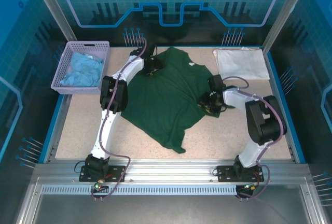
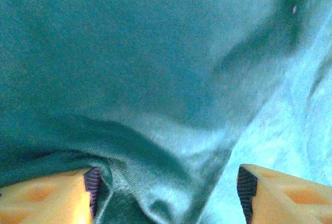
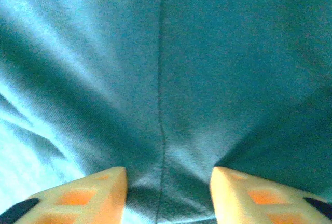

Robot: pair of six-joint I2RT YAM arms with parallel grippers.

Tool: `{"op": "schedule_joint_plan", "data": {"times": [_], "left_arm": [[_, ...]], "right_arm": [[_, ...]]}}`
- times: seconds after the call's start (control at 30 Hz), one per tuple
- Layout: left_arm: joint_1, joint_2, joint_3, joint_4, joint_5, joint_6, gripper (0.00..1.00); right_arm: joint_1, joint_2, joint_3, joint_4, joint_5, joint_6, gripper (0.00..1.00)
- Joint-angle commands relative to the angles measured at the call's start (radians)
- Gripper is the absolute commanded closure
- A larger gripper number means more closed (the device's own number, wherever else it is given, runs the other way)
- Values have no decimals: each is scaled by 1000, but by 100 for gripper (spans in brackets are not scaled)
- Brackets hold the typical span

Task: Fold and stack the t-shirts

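**WHILE SPREAD MID-TABLE: GREEN SHIRT MET AT TWO EDGES**

Though lying mostly flat, showed rumples and a skewed hem. Found dark green t-shirt (image 1: 166, 99) open across middle of table (image 1: 78, 130), small white neck label (image 1: 191, 64) toward far side, one bottom corner trailing toward near edge. Judged soft, light and limp, so likely to sag and drag rather than hold shape. Judged not fragile, and unlikely to slide on speckled top. Reckoned best taken by pinching a raised fold at shoulder, sleeve or side seam, one arm per side, both lifting together to keep cloth from twisting.

Logged left gripper (image 1: 153, 67) at shirt's far left shoulder. Saw fingers (image 2: 46, 198) in wrist view set wide apart, ridge of green cloth bunched against one, nothing clamped. Logged right gripper (image 1: 207, 105) at shirt's right edge. Saw fingers (image 3: 78, 198) likewise apart, pressed down astride a seam, cloth puckered between, not yet nipped.

Found white t-shirt (image 1: 241, 63) already folded flat at far right corner, close beside green one. Took it for likely base of stack.

Noted lilac basket (image 1: 88, 43) at far left corner, holding crumpled pale blue cloth (image 1: 80, 71). Could not tell garment type.
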Motion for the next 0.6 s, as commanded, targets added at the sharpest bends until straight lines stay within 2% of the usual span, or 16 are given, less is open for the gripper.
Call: {"op": "schedule_joint_plan", "data": {"times": [0.0,0.13,0.23,0.4,0.5,0.57], "left_arm": [[-25,66,119,-70,103,47,28],[-43,71,155,-51,124,43,22],[-43,65,142,-21,177,12,24],[-56,45,97,25,274,-39,25],[-65,1,20,83,309,-74,25],[-66,-30,-49,136,327,-106,29]], "right_arm": [[75,-93,-158,-83,30,128,46],[94,-248,-269,-104,71,189,41],[91,-316,-267,-158,115,161,35],[83,-370,-229,-204,144,95,29],[76,-370,-206,-213,150,61,28],[67,-366,-190,-215,152,34,28]]}}
